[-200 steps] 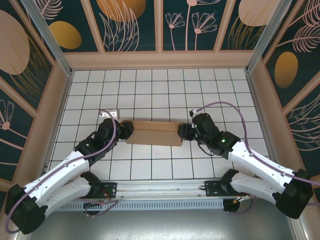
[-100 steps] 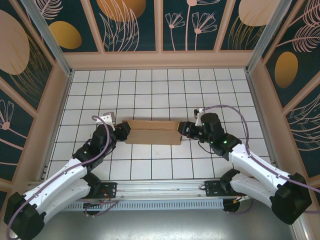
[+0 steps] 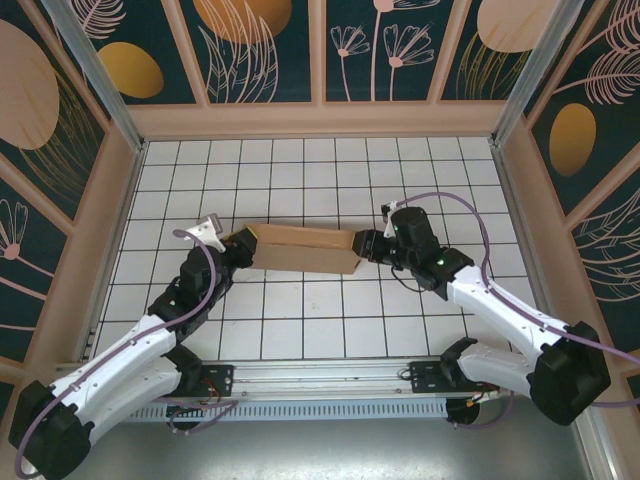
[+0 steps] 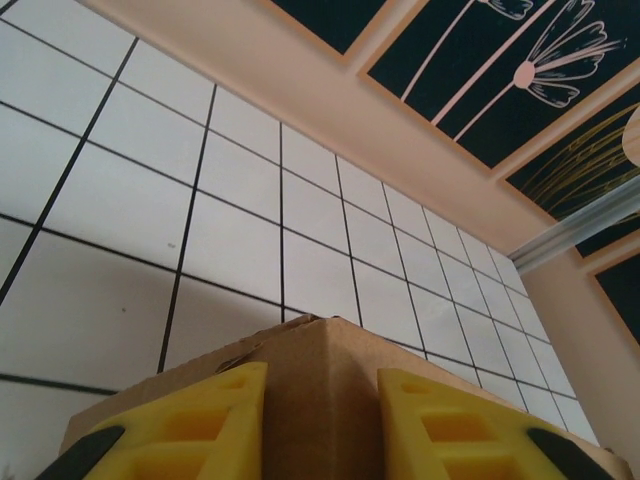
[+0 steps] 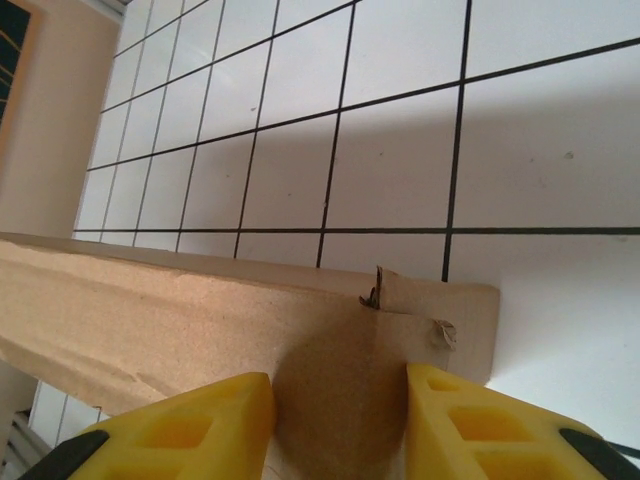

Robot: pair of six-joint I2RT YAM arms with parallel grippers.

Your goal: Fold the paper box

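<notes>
Left gripper (image 3: 243,248): grips the left end of the paper box (image 3: 303,250), jaws drawn in tight on the cardboard. Up close, pinches a folded brown corner between two yellow fingers (image 4: 195,415), one on each face, with the crease rising in the gap.

Right gripper (image 3: 362,246): grips the opposite end likewise, closed on the cardboard. From its wrist, sandwiches a short end tab between its own yellow fingers (image 5: 190,430). Just beyond them, shows a small torn notch (image 5: 374,292) in the upper edge.

Paper box: spans the gap between the two grippers as a long, narrow brown box with upright sides. Runs left to right across the middle of the table (image 3: 300,180), nearer the arm bases than the back wall (image 3: 320,118). Sits slightly skewed, left end a little farther from the bases than the right. Throws a soft shadow onto the tiles behind it in the right wrist view. Cannot tell from that whether raised off the surface or resting on it.

Table: carries white tiles with a black grid. Sits inside a pale wooden frame holding dark teal panels (image 3: 265,45) painted with flowers and gold discs.

Purple cable (image 3: 450,205): loops over the right arm, with a matching one along the left.
</notes>
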